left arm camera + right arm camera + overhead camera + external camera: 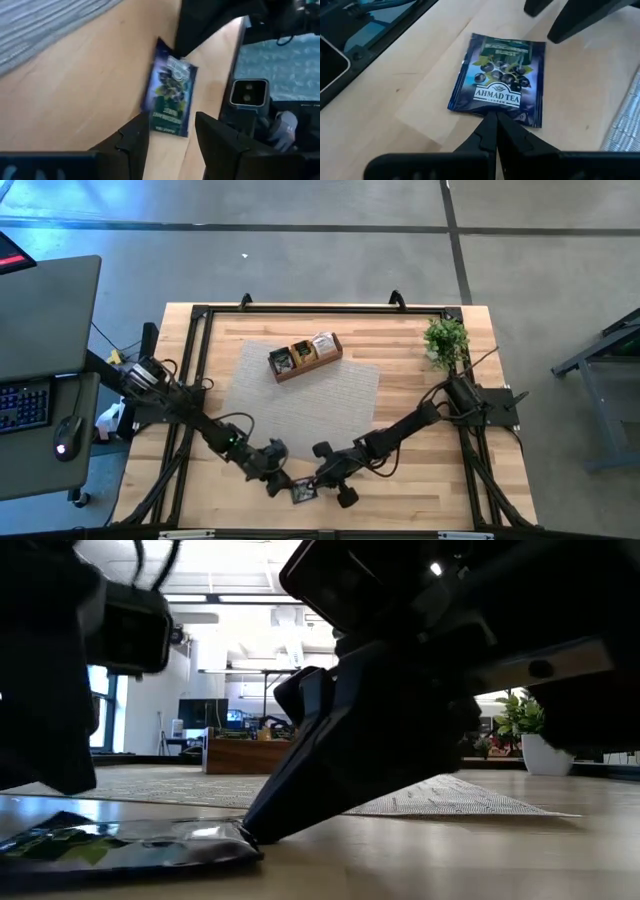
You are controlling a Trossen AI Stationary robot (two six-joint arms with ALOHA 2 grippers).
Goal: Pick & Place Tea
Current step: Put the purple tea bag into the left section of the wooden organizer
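Tea sachet (498, 80), a dark blue-green flat packet printed "AHMAD TEA LONDON" (with a picture of dark berries), lies flat on the bare wood at the near edge of the table (420, 470), just off the grey woven mat (300, 395). The right gripper (496, 116) has its two dark fingers pressed together, their joined tip touching the sachet's edge; whether they pinch it cannot be told. The left gripper (170, 131) sits low over the packet's opposite end with its fingers spread apart, one on each side of that end. Farther back on the mat stands a wooden compartment tray (305, 357) holding more sachets, and a small potted plant (446, 340) sits near the table's far right corner.
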